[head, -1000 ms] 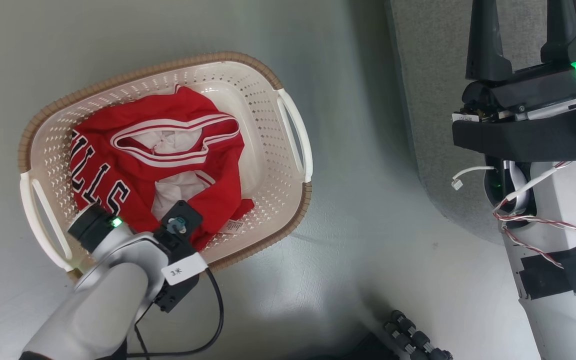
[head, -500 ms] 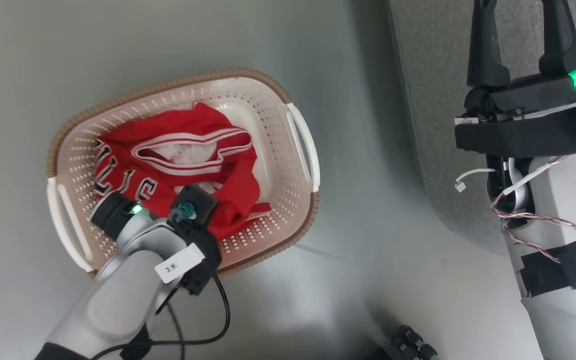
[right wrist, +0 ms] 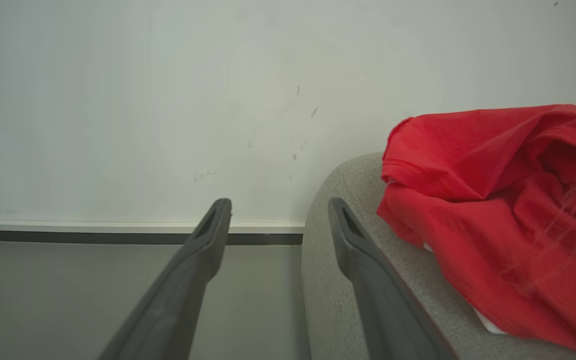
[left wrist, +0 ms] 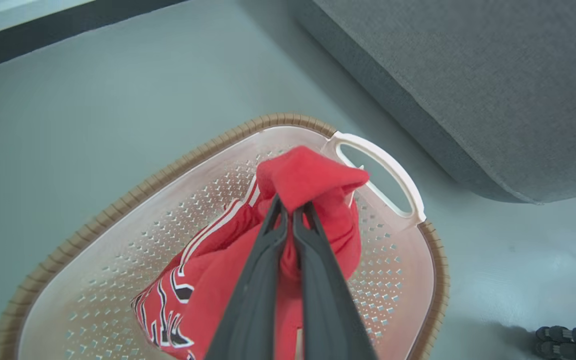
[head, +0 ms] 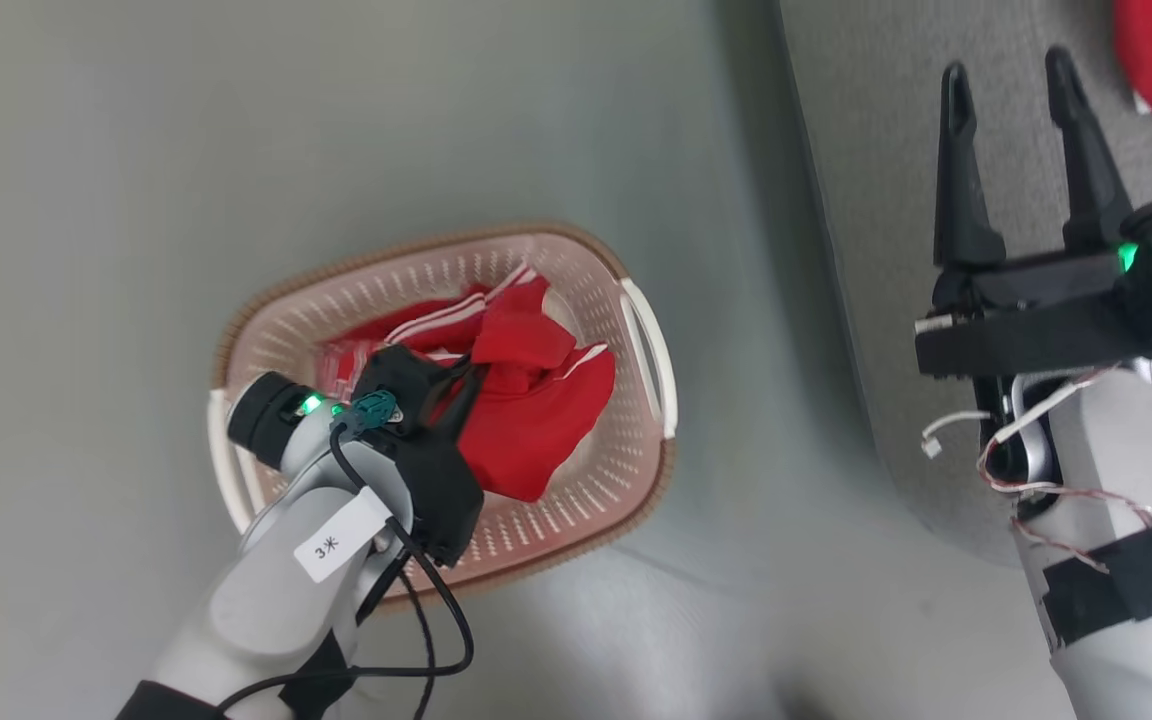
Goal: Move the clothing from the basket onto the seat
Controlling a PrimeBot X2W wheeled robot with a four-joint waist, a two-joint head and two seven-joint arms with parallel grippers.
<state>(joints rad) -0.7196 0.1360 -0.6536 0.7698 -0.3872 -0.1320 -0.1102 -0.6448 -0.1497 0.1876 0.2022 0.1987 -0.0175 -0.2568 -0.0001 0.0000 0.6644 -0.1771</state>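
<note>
The cream perforated basket [head: 416,245] with a brown rim stands on the floor. My left gripper [left wrist: 288,207] is shut on a fold of the red jersey [left wrist: 313,175], which hangs bunched from the fingers above the basket [left wrist: 118,210]. Black, white-edged lettering shows on its lower part. From the head view, the left gripper [head: 476,372] is over the basket's middle with the jersey [head: 536,430] draped beside it. My right gripper [head: 1006,70] stands open and empty over the grey seat [head: 866,150]. A second red garment [right wrist: 493,200] lies on the seat [right wrist: 323,290], right of the right gripper [right wrist: 279,205].
The seat's rounded front edge [left wrist: 468,75] runs close to the basket's right handle [head: 648,350]. A pale wall [right wrist: 118,100] with a dark baseboard stands beyond the seat. A dark ribbed object [left wrist: 568,335] lies on the grey-green floor [head: 236,150] near me.
The head camera has shifted. My left gripper has closed on the jersey and pulled it up from lying spread in the basket into a hanging bunch. The right gripper stays open.
</note>
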